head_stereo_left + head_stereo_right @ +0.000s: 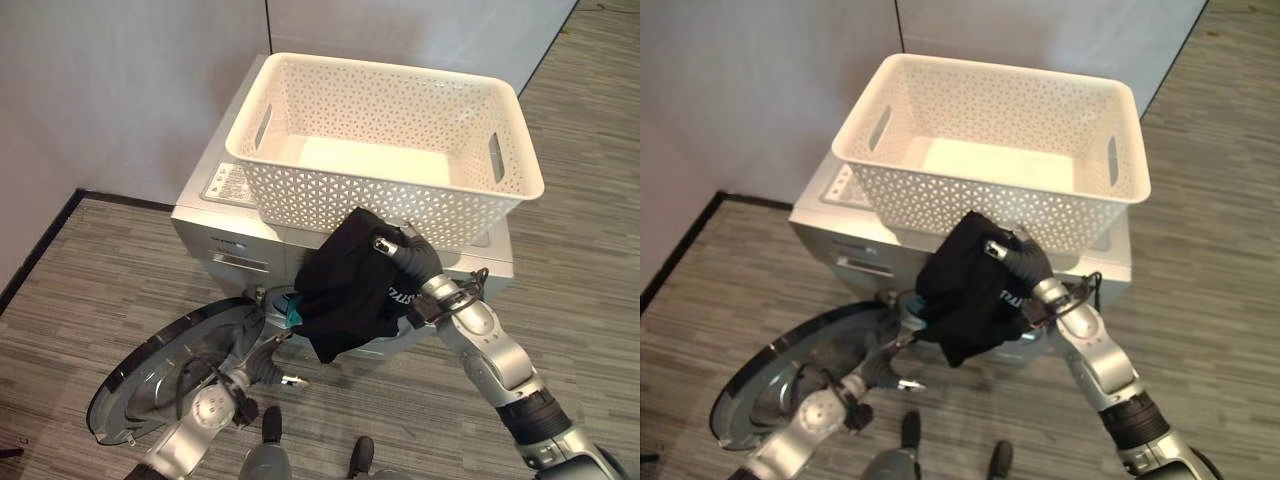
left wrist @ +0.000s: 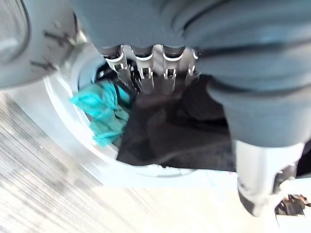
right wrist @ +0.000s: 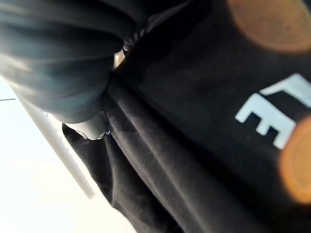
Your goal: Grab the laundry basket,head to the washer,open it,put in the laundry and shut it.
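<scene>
The right hand (image 1: 400, 255) grips a black garment (image 1: 345, 285) at the washer (image 1: 215, 235) opening, beside a teal cloth (image 2: 102, 114); the left hand (image 2: 146, 73) reaches in, fingers relaxed. The white basket (image 1: 300, 190) sits atop the washer, door (image 1: 165, 365) open.

black garment (image 3: 204, 121) | white lettering | folds against right hand (image 3: 58, 63) cover

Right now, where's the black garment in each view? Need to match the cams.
Left eye view: black garment hangs mid-frame under the white basket, held by the right hand.
Right eye view: same, slightly left of centre.
Left wrist view: dark cloth in the drum opening, beside teal cloth.
Right wrist view: covers most of the frame.
Shared landmark: washer.
</scene>
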{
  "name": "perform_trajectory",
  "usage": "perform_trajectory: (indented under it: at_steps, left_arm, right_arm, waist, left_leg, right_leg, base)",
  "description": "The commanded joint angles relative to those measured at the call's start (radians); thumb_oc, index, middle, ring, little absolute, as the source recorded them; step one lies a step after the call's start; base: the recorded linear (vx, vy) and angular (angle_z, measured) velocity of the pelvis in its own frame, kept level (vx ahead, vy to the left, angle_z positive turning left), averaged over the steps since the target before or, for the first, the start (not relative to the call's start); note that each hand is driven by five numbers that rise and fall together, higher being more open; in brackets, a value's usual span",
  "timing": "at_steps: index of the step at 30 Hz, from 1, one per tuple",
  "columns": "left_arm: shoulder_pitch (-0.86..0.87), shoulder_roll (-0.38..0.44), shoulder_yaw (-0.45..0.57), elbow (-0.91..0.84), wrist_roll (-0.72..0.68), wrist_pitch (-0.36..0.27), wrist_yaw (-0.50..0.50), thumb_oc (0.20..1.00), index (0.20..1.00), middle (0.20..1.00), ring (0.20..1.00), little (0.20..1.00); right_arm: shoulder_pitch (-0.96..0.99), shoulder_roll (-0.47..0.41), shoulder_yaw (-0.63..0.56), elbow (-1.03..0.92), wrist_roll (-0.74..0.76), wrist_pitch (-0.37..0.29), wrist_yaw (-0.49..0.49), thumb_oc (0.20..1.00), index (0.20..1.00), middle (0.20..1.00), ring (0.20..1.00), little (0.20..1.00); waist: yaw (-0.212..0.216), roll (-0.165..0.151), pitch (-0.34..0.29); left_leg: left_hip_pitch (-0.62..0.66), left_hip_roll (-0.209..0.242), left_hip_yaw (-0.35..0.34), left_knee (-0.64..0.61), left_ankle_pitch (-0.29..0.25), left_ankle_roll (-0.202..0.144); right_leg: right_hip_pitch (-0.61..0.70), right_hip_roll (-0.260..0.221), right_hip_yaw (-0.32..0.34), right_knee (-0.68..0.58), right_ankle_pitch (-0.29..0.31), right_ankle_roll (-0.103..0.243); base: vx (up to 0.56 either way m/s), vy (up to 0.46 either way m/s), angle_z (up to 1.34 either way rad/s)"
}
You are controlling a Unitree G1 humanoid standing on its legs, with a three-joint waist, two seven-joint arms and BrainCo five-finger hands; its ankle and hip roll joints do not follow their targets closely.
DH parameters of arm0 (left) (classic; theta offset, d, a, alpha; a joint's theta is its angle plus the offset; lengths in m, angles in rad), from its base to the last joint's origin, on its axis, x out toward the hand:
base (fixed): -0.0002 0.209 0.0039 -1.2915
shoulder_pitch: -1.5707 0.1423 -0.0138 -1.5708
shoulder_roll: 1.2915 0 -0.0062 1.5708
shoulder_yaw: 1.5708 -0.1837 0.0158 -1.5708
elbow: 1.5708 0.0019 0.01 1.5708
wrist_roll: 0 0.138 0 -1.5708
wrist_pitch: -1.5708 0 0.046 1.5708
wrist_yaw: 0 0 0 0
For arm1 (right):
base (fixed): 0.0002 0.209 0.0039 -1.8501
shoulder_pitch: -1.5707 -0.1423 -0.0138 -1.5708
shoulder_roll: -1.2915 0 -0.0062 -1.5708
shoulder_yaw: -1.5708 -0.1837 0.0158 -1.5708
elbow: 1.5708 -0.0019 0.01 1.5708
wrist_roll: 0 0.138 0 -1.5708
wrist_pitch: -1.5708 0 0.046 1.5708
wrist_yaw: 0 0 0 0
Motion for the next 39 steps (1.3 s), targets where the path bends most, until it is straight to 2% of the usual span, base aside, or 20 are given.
perform_trajectory:
  at_steps: [1,3,7,11,13,15,17,18,20,21,23,24,30,34,39]
  left_arm:
    - [-0.109,-0.024,-0.037,0.059,0.039,-0.03,0.095,1.0,1.0,1.0,1.0,1.0]
    - [-0.238,-0.093,-0.067,0.122,0.046,-0.025,0.188,1.0,1.0,1.0,1.0,1.0]
    - [-0.346,-0.154,-0.109,0.161,0.029,-0.028,0.241,1.0,1.0,1.0,1.0,1.0]
    - [-0.396,-0.205,-0.146,0.188,-0.024,-0.027,0.243,1.0,1.0,1.0,1.0,1.0]
    - [-0.433,-0.262,-0.188,0.225,-0.117,-0.023,0.227,1.0,1.0,1.0,1.0,1.0]
    - [-0.435,-0.263,-0.189,0.226,-0.118,-0.024,0.227,1.0,1.0,1.0,1.0,1.0]
    - [-0.443,-0.302,-0.222,0.222,-0.223,-0.023,0.211,1.0,1.0,1.0,1.0,1.0]
    - [-0.429,-0.326,-0.233,0.212,-0.325,-0.031,0.229,1.0,1.0,1.0,1.0,1.0]
    - [-0.429,-0.326,-0.234,0.212,-0.326,-0.031,0.229,1.0,1.0,1.0,1.0,1.0]
    - [-0.41,-0.358,-0.252,0.221,-0.426,-0.038,0.248,0.598,0.598,0.598,0.598,0.598]
    - [-0.41,-0.358,-0.252,0.221,-0.427,-0.038,0.248,0.598,0.598,0.598,0.598,0.598]
    - [-0.406,-0.365,-0.253,0.222,-0.471,-0.04,0.257,0.2,0.2,0.2,0.2,0.2]
    - [-0.437,-0.336,-0.23,0.2,-0.471,-0.072,0.293,0.2,0.2,0.2,0.2,0.2]
    - [-0.397,-0.272,-0.171,0.152,-0.438,-0.095,0.3,0.2,0.2,0.2,0.2,0.2]
    - [-0.352,-0.238,-0.117,0.148,-0.402,-0.105,0.316,0.2,0.2,0.2,0.2,0.2]
  right_arm:
    - [-0.038,0.015,-0.061,-0.113,0.036,-0.109,-0.031,0.2,0.2,0.2,0.2,0.2]
    - [-0.031,0.017,-0.046,-0.122,0.048,-0.125,-0.054,0.2,0.2,0.2,0.2,0.2]
    - [-0.036,0.016,-0.021,-0.123,0.055,-0.131,-0.065,0.2,0.2,0.2,0.2,0.2]
    - [-0.041,0.013,-0.008,-0.115,0.052,-0.132,-0.082,0.2,0.2,0.2,0.2,0.2]
    - [-0.053,0.018,0.004,-0.1,0.057,-0.131,-0.103,0.2,0.2,0.2,0.2,0.2]
    - [-0.054,0.017,0.003,-0.099,0.057,-0.131,-0.103,0.2,0.2,0.2,0.2,0.2]
    - [-0.066,0.028,0.014,-0.082,0.062,-0.13,-0.12,0.2,0.2,0.2,0.2,0.2]
    - [-0.066,0.035,0.024,-0.075,0.069,-0.13,-0.132,0.2,0.2,0.2,0.2,0.2]
    - [-0.065,0.035,0.024,-0.075,0.069,-0.13,-0.132,0.2,0.2,0.2,0.2,0.2]
    - [-0.061,0.036,0.037,-0.072,0.084,-0.127,-0.147,0.2,0.2,0.2,0.2,0.2]
    - [-0.061,0.036,0.037,-0.072,0.084,-0.127,-0.147,0.2,0.2,0.2,0.2,0.2]
    - [-0.061,0.035,0.044,-0.07,0.092,-0.127,-0.152,0.2,0.2,0.2,0.2,0.2]
    - [-0.068,0.014,0.07,-0.043,0.097,-0.133,-0.154,0.2,0.2,0.2,0.2,0.2]
    - [-0.04,-0.009,0.056,-0.014,0.073,-0.128,-0.141,0.2,0.2,0.2,0.2,0.2]
    - [-0.003,-0.032,0.034,-0.009,0.046,-0.129,-0.131,0.2,0.2,0.2,0.2,0.2]
  waist:
    - [-0.016,-0.037,-0.049]
    - [-0.033,-0.055,-0.041]
    - [-0.045,-0.065,-0.034]
    - [-0.052,-0.068,-0.031]
    - [-0.06,-0.071,-0.027]
    - [-0.061,-0.07,-0.028]
    - [-0.062,-0.07,-0.027]
    - [-0.061,-0.071,-0.024]
    - [-0.061,-0.071,-0.024]
    - [-0.06,-0.071,-0.019]
    - [-0.06,-0.071,-0.019]
    - [-0.06,-0.072,-0.018]
    - [-0.065,-0.069,-0.015]
    - [-0.065,-0.064,-0.014]
    - [-0.068,-0.063,-0.013]
  left_leg:
    - [-0.088,0.063,-0.013,-0.03,0.087,-0.032]
    - [-0.09,0.07,-0.009,-0.03,0.086,-0.036]
    - [-0.093,0.074,-0.003,-0.03,0.089,-0.039]
    - [-0.097,0.076,-0.002,-0.03,0.094,-0.038]
    - [-0.092,0.076,0.002,-0.03,0.089,-0.039]
    - [-0.097,0.076,0.001,-0.03,0.093,-0.037]
    - [-0.091,0.074,0.004,-0.03,0.09,-0.035]
    - [-0.084,0.07,0.005,-0.03,0.087,-0.033]
    - [-0.084,0.07,0.005,-0.03,0.087,-0.033]
    - [-0.078,0.065,0.007,-0.03,0.087,-0.031]
    - [-0.078,0.065,0.007,-0.03,0.087,-0.031]
    - [-0.079,0.064,0.007,-0.03,0.086,-0.03]
    - [-0.077,0.065,0.007,-0.03,0.09,-0.031]
    - [-0.072,0.071,0.011,-0.03,0.091,-0.034]
    - [-0.064,0.082,0.019,-0.03,0.096,-0.038]
  right_leg:
    - [0.037,0.034,-0.012,0.01,-0.148,-0.008]
    - [0.035,0.037,-0.01,0.01,-0.149,-0.01]
    - [0.033,0.039,-0.013,0.01,-0.145,-0.01]
    - [0.03,0.039,-0.018,0.01,-0.141,-0.01]
    - [0.034,0.036,-0.02,0.01,-0.141,-0.009]
    - [0.03,0.036,-0.022,0.01,-0.138,-0.009]
    - [0.037,0.031,-0.024,0.01,-0.136,-0.008]
    - [0.046,0.028,-0.027,0.01,-0.137,-0.008]
    - [0.047,0.028,-0.027,0.01,-0.137,-0.008]
    - [0.055,0.025,-0.034,0.01,-0.137,-0.009]
    - [0.055,0.025,-0.034,0.01,-0.137,-0.009]
    - [0.055,0.023,-0.036,0.01,-0.136,-0.008]
    - [0.057,0.025,-0.039,0.01,-0.134,-0.011]
    - [0.059,0.029,-0.035,0.01,-0.136,-0.012]
    - [0.057,0.038,-0.025,0.01,-0.137,-0.016]
  base:
    - [-0.03,-0.01,-0.04]
    - [-0.01,-0.021,-0.09]
    - [-0.01,-0.003,-0.04]
    - [0.0,0.0,0.0]
    - [-0.01,0.006,0.02]
    - [-0.01,0.017,0.04]
    - [0.02,0.019,0.0]
    - [0.0,0.0,0.0]
    - [0.0,0.0,0.0]
    - [0.0,0.0,0.0]
    - [0.0,0.001,0.02]
    - [0.0,0.0,0.0]
    - [0.0,0.0,0.0]
    - [0.0,0.0,0.0]
    - [-0.01,-0.012,-0.04]
